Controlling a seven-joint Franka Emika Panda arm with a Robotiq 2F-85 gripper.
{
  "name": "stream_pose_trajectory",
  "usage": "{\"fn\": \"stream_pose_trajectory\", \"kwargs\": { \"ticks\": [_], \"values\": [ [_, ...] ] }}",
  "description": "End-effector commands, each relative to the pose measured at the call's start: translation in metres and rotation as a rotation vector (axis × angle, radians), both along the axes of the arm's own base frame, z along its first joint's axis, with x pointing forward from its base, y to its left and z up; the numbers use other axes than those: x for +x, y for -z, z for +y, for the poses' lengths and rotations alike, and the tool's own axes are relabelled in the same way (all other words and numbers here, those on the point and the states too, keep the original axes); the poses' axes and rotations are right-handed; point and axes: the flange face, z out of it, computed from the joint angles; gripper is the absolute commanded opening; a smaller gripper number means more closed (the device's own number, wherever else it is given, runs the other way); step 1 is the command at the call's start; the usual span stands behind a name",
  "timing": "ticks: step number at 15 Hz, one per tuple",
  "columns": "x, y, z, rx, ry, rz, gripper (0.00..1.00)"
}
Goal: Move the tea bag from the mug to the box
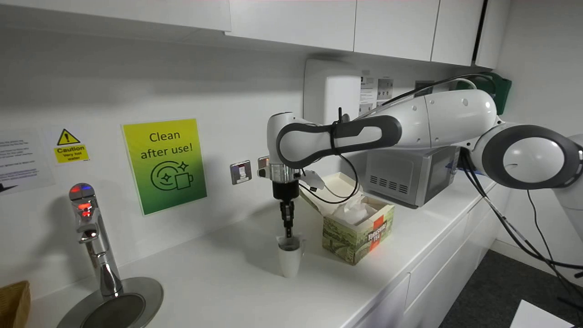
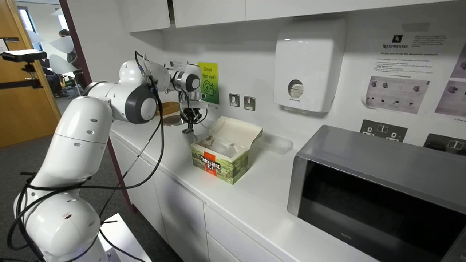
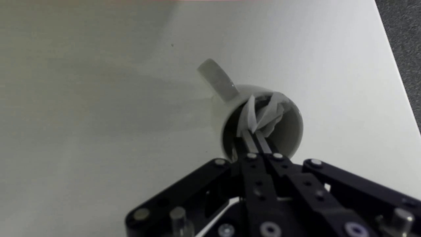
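The white mug [image 1: 290,264] stands upright on the counter; it also shows in an exterior view [image 2: 187,138] behind the box. In the wrist view the mug [image 3: 294,131] has its handle toward the upper left. A pale crumpled tea bag [image 3: 271,112] is in the mug's mouth. My gripper [image 3: 256,133] points down with its fingertips inside the rim. The fingers are close together, and the tea bag's folds meet between the tips. The open box [image 1: 353,239], green with red Yorkshire Tea print, stands beside the mug, lid raised; it shows in an exterior view [image 2: 222,163] too. White material is inside it.
A grey microwave [image 1: 401,177] stands beyond the box. A clear plastic tray [image 2: 276,143] lies behind the box by the wall. A tap [image 1: 98,246] with a round drain is at the counter's far end. Cables hang from the arm. The counter's front edge runs near the mug.
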Motion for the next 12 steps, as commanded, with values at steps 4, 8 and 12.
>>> {"fn": "stream_pose_trajectory", "kwargs": {
  "ticks": [4,8,12],
  "values": [
    [-0.002,-0.02,0.001,0.018,-0.002,0.015,0.0],
    [-0.012,-0.037,0.013,0.031,-0.027,-0.009,0.0],
    [-0.019,-0.053,0.022,0.036,-0.041,-0.03,0.0]
  ]
}}
